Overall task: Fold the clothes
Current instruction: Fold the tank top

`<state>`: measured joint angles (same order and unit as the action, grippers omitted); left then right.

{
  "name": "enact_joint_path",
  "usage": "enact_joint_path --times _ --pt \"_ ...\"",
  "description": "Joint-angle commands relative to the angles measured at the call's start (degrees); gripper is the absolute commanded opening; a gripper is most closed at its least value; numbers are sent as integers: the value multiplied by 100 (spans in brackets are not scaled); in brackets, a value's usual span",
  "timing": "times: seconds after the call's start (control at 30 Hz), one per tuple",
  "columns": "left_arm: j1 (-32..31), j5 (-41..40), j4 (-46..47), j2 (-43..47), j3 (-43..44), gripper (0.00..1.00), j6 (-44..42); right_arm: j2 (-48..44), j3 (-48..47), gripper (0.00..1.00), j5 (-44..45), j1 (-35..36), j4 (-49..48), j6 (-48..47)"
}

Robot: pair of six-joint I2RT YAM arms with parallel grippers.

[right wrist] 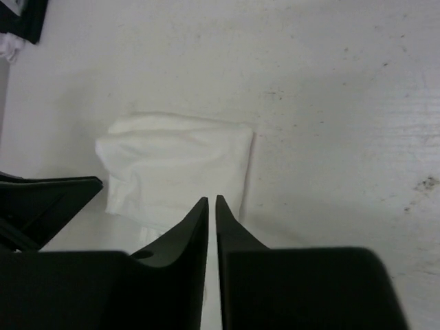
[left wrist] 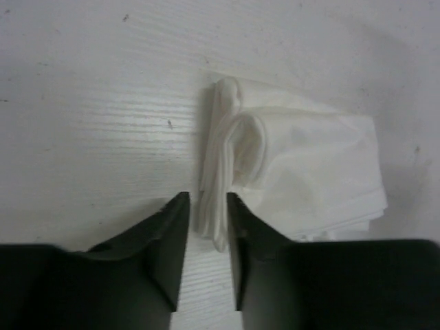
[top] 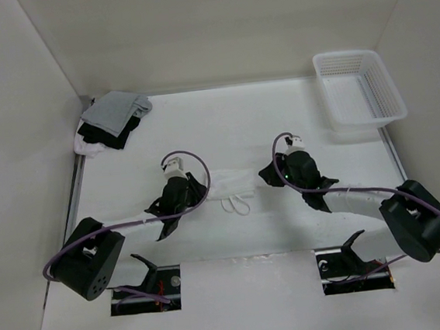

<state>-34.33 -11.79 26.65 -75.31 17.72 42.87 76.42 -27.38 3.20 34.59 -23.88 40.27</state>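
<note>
The folded white clothes [top: 230, 184] lie on the table [top: 239, 124] between both grippers. Their bunched left edge sits between the left gripper's [left wrist: 206, 203] parted jaws. The right gripper [right wrist: 212, 203], nearly pressed together and empty, hovers at their right edge.

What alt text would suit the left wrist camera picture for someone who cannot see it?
A folded white garment lies on a white table, its bunched edge running down between the two black fingers of the left end effector, which stand slightly apart at the bottom of the frame.
</note>
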Motion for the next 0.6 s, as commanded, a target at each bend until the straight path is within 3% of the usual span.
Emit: enact_joint_path --times 0.0,0.07,0.13,0.33,0.57 --pt "-52 292 736 104 425 20 -148 100 -163 5 -319 35 -592 33" --pt "-139 317 771 165 548 10 -113 180 -233 3 -556 52 -627 68" --pt "-227 396 736 78 715 8 -77 241 -277 4 -741 140 -627 261" --pt "-193 1037 1192 -922 1260 9 168 689 -409 5 -891 324 -609 674" --pt "220 1232 1746 -1908 1454 10 397 1076 -427 5 -857 333 -574 903"
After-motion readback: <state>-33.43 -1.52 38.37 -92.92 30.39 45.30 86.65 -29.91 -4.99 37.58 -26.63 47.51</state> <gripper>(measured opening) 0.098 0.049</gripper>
